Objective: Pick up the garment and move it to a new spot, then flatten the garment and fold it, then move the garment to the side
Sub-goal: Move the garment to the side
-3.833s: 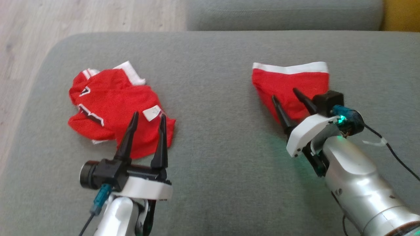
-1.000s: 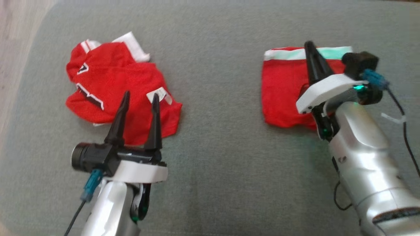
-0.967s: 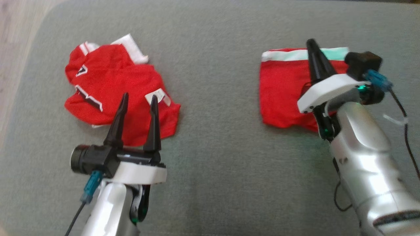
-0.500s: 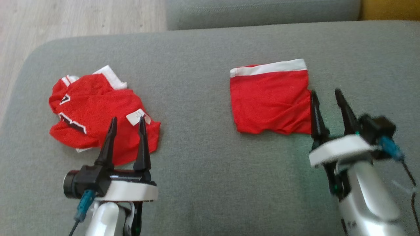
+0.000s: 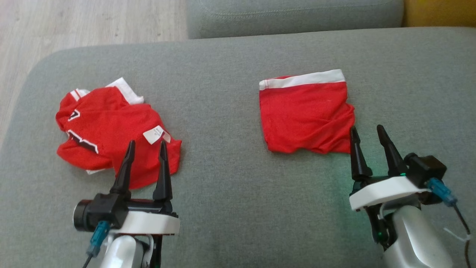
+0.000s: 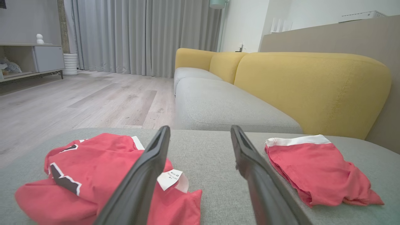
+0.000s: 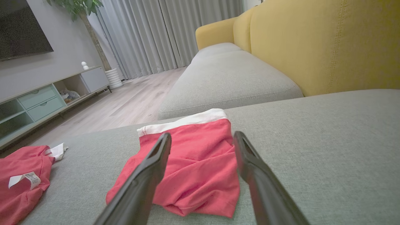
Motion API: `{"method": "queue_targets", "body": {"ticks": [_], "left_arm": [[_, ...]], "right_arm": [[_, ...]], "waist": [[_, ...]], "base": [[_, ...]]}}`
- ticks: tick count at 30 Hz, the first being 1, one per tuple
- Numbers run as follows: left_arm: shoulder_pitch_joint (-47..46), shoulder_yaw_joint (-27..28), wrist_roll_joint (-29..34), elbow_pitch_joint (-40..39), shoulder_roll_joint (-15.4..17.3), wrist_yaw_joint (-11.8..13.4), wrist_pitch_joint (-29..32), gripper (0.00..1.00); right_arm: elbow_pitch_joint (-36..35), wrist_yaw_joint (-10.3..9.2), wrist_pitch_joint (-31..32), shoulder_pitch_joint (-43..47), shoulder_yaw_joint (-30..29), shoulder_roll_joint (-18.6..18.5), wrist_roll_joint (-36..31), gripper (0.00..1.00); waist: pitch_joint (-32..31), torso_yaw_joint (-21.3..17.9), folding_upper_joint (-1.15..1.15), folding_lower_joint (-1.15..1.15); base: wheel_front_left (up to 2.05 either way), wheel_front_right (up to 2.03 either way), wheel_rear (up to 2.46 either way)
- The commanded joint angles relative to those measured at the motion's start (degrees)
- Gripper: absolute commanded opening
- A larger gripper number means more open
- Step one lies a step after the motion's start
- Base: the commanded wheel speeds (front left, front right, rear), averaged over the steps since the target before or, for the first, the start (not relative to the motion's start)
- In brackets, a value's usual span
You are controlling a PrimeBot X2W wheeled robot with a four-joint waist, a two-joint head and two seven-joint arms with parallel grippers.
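Note:
A red garment [image 5: 305, 111] with a white band lies folded flat on the right of the grey cushion [image 5: 238, 208]; it also appears in the wrist views [image 6: 312, 165] [image 7: 200, 162]. My right gripper [image 5: 366, 128] [image 7: 202, 134] is open just short of its near right corner, holding nothing. A crumpled red jersey [image 5: 108, 134] [image 6: 93, 162] [image 7: 22, 178] with white trim and a label lies at the left. My left gripper [image 5: 147, 143] [image 6: 199, 128] hovers open over the jersey's near edge, empty.
A second grey cushion [image 5: 293, 15] sits beyond the far edge, with a yellow sofa back [image 6: 312, 87] on the right. Wood floor [image 5: 74, 22] lies off the left side. A low TV cabinet [image 7: 47, 93] stands far off.
My right gripper has opened, let go of the folded garment and pulled back toward me past its near right corner. The head camera tilted up. The left gripper has kept its place.

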Motion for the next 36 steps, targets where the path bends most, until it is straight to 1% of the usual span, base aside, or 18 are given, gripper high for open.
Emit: {"method": "queue_targets", "body": {"ticks": [1, 3, 6, 11, 18, 22, 24, 25, 26, 28, 32, 35, 36], "left_arm": [[-1.56, 1.6, 0.37, -1.89, 0.18, -0.08, -0.3, 1.0], [-1.98, 1.21, 0.32, -2.03, 0.18, -0.1, -0.3, 1.0], [-2.82, 0.78, 0.41, -1.8, 0.18, -0.35, -0.3, 1.0], [-4.57, 0.39, 0.2, -1.35, 0.18, -0.71, -0.3, 1.0], [-6.85, -1.45, -0.54, -1.12, 0.18, -0.56, -0.3, 1.0], [-7.71, -1.86, -0.76, -1.02, 0.18, -0.46, -0.3, 1.0], [-7.97, -1.89, -0.8, -0.95, 0.18, -0.4, -0.3, 1.0], [-8.07, -1.81, -0.84, -0.96, 0.18, -0.31, -0.3, 1.0], [-8.16, -1.71, -0.9, -1.01, 0.18, -0.23, -0.3, 1.0], [-8.25, -1.52, -0.98, -1.09, 0.18, -0.06, -0.3, 1.0], [-8.04, -1.04, -0.97, -1.24, 0.18, 0.16, -0.3, 1.0], [-7.83, -0.5, -0.85, -1.5, 0.18, 0.22, -0.3, 1.0], [-7.83, -0.5, -0.85, -1.5, 0.18, 0.22, -0.3, 1.0]], "right_arm": [[-1.95, -0.04, -0.62, -2.52, 0.88, 0.18, 0.48, 1.0], [-1.24, -0.04, -0.04, -3.61, 0.01, 0.18, 0.99, 1.0], [0.31, -0.04, 1.73, -6.75, -2.08, 0.18, 0.04, 1.0], [5.76, -0.04, 7.01, -13.06, -6.16, 0.18, -0.69, 1.0], [18.47, -0.04, 13.95, -21.45, -14.18, 0.18, -5.79, 1.0], [25.05, -0.04, 15.82, -25.1, -14.96, 0.18, -8.76, 1.0], [27.91, -0.04, 16.94, -26.31, -14.37, 0.18, -10.19, 1.0], [28.91, -0.04, 17.24, -26.8, -13.97, 0.18, -11.53, 0.38], [29.56, -0.04, 17.22, -27.23, -13.38, 0.1, -13.23, 0.0], [30.18, -0.04, 16.43, -28.06, -12.44, -0.49, -16.12, 0.0], [29.75, -0.04, 14.45, -29.59, -10.98, -2.25, -19.85, 0.0], [29.03, -0.04, 13.9, -30.47, -9.07, -4.61, -21.24, 0.0], [29.03, -0.04, 13.9, -30.47, -9.07, -4.61, -21.24, 0.0]], "waist": [[0.57, 0.43, 0.0, 0.01], [1.45, 1.01, 0.0, 0.01], [3.02, 2.03, 0.0, 0.01], [5.91, 4.21, 0.0, 0.01], [9.59, 7.32, 0.0, 0.01], [10.73, 8.27, 0.0, 0.01], [10.92, 8.48, 0.0, 0.01], [11.01, 8.5, 0.0, 0.01], [11.07, 8.48, 0.0, 0.01], [11.07, 8.27, 0.0, 0.01], [10.43, 7.13, 0.0, 0.01], [9.87, 5.96, 0.0, 0.01], [9.87, 5.96, 0.0, 0.01]], "base": [[0.0, 0.0, 0.0], [0.0, 0.0, 0.0], [0.0, 0.0, 0.0], [0.0, 0.0, 0.0], [0.0, 0.0, 0.0], [0.0, 0.0, 0.0], [0.0, 0.0, 0.0], [0.0, 0.0, 0.0], [0.0, 0.0, 0.0], [0.0, 0.0, 0.0], [0.0, 0.0, 0.0], [0.0, 0.0, 0.0], [0.0, 0.0, 0.0]]}}
